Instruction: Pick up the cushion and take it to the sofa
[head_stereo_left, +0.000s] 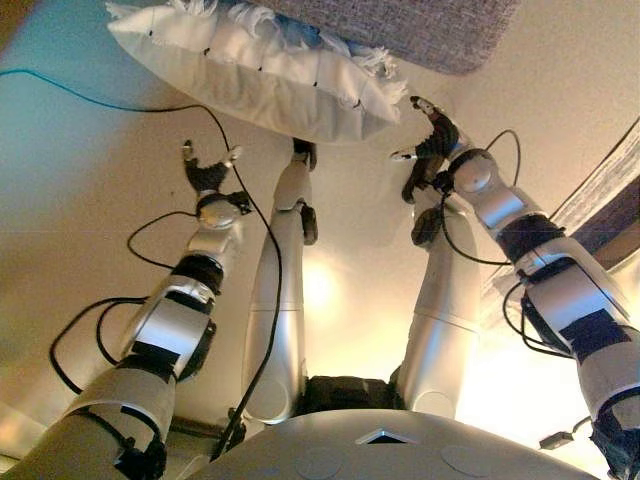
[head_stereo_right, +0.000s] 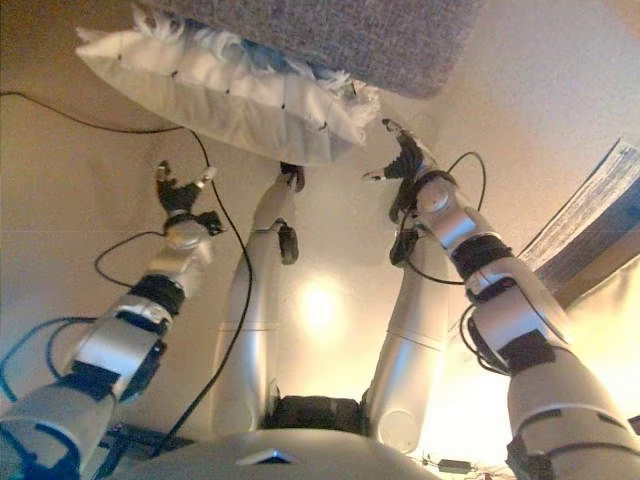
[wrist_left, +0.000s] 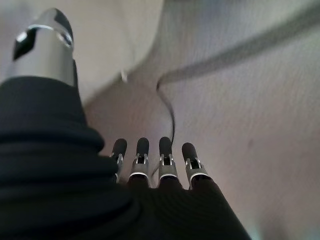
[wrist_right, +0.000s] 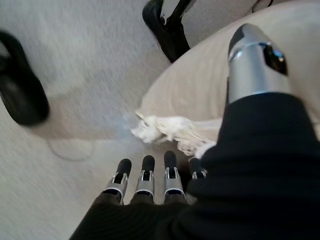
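Observation:
A white cushion (head_stereo_left: 250, 70) with fringed edges lies on the beige floor in front of me, its far side against a grey woven surface (head_stereo_left: 400, 25). My left hand (head_stereo_left: 207, 175) hovers open just short of the cushion's near edge, holding nothing. My right hand (head_stereo_left: 432, 140) is open beside the cushion's right fringed corner. In the right wrist view that hand's fingers (wrist_right: 145, 177) stretch straight over the floor, with the cushion (wrist_right: 200, 95) and its fringe close by the thumb. The left wrist view shows straight fingers (wrist_left: 150, 157) above floor with a dark cable across it.
A striped grey and white fabric edge (head_stereo_left: 610, 180) runs along the right side, with a darker piece of furniture behind it. Pale carpeted floor spreads to the left of the cushion.

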